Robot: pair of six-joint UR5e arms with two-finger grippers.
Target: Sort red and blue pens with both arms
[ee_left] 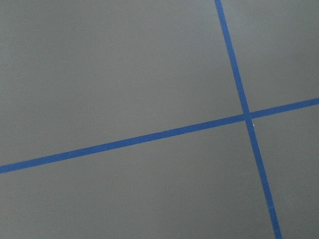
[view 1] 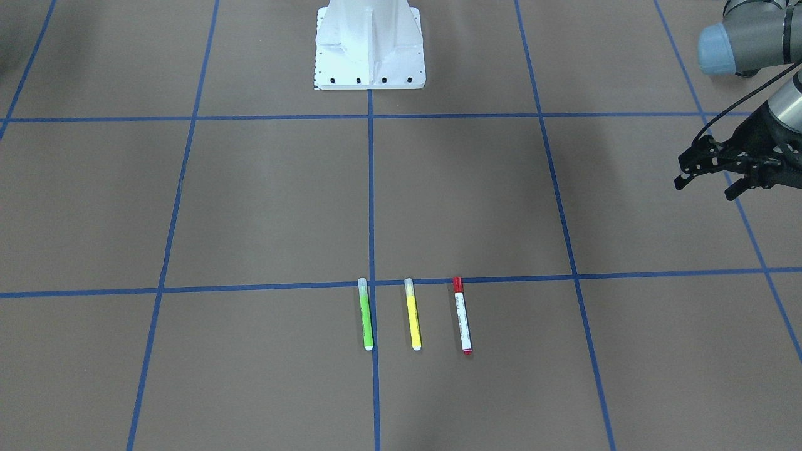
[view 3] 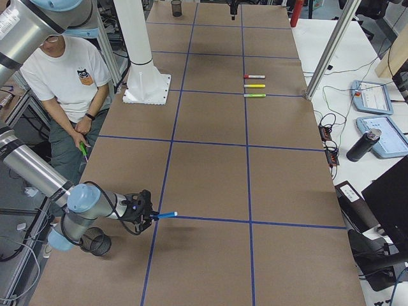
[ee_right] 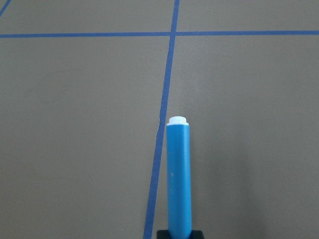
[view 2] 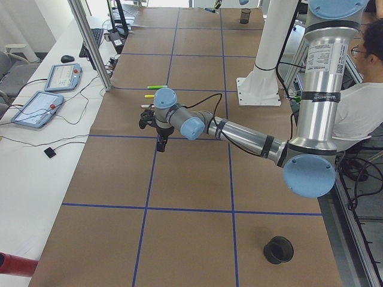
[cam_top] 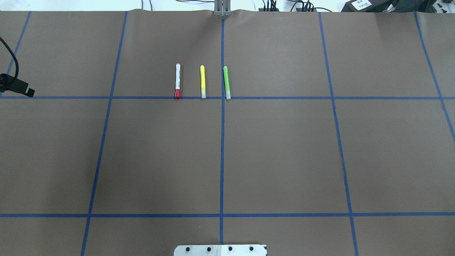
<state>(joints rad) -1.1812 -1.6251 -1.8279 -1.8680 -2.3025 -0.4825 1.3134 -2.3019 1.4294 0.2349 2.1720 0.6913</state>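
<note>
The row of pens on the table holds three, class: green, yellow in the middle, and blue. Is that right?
No: the third in the row is the red pen, not a blue one. The green marker and the middle yellow marker are as stated. The exterior front-facing view shows this; the blue pen sits in the right hand.

no legible text anywhere

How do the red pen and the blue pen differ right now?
The red pen lies on the table beside the yellow pen; the blue pen is held off the table in the right gripper. The red pen has a white barrel; the blue pen's is blue. Both are slim markers.
</note>
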